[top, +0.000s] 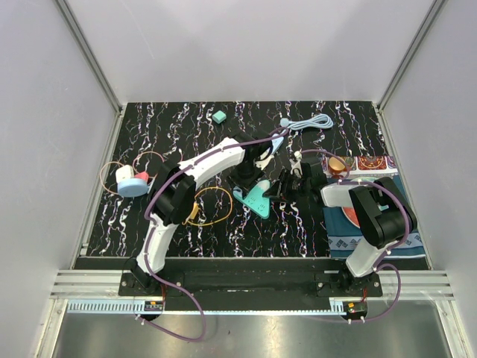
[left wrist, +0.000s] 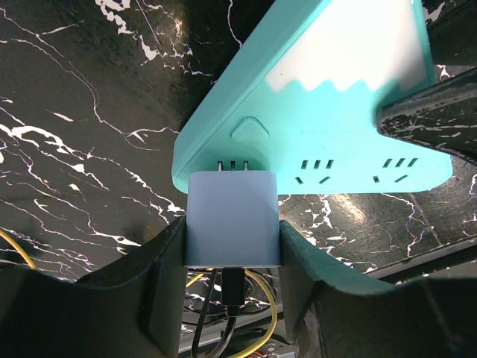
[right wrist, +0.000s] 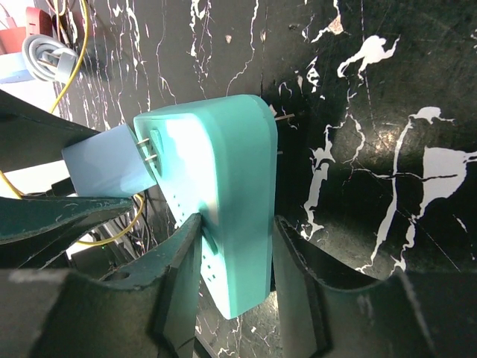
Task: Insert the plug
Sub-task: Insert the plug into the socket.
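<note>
A pale blue plug [left wrist: 232, 216] sits between the fingers of my left gripper [left wrist: 232, 242], which is shut on it; a black cable hangs from its back. Its metal prongs reach into the end socket of a teal power strip [left wrist: 328, 89], with bare metal still showing in the gap. The right wrist view shows the same strip [right wrist: 223, 171] with my right gripper [right wrist: 235, 239] shut across its body, and the plug [right wrist: 104, 160] at its left end. From above, the strip [top: 257, 200] lies mid-table between the left gripper [top: 250, 183] and the right gripper [top: 287, 186].
A yellow cable loop [top: 212, 205] lies left of the strip. A blue and white round device [top: 133, 183] sits at far left, a small teal cube [top: 219, 116] and a light blue cable [top: 309, 123] at the back. A patterned cloth [top: 373, 162] covers the right side.
</note>
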Available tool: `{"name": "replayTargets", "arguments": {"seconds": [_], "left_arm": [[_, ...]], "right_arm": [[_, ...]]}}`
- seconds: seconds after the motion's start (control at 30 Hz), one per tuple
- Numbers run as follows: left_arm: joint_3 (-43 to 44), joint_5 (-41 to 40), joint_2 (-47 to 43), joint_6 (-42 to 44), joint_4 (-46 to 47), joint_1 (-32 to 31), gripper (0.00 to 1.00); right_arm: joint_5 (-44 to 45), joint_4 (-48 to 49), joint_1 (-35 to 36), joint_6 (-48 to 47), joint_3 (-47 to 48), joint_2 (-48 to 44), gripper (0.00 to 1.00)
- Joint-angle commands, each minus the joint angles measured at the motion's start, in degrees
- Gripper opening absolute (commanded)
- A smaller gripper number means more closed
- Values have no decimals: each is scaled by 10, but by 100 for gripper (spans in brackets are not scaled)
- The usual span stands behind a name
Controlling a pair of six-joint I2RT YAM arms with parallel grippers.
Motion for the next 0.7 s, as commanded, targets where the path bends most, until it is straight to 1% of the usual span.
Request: {"name": "replayTargets", "arguments": {"seconds": [0.0,0.13,0.23,0.4,0.53,0.63,0.67], "left_arm": [[-3,24,39,-10,40,2,0],[2,25,46,-15,46,10,0],[-8,34,56,-26,50,5,0],[-9,15,72,-36,49,0,0],[18,-11,88,-42,35,-5,0],[28,-9,83,-42,36,-5,0],[27,-13,79,-43,37,-5,4]], "right_arm": [[-33,53,24,2,9,-5,44],[-32,52,28,1,10,-5,43],[-26,46,31,-4,13,-7,43],[-19,39,36,-7,16,-7,42],[-12,32,43,-11,18,-8,42],[-12,32,43,-11,19,-8,43],[-12,32,43,-11,18,-9,43]]}}
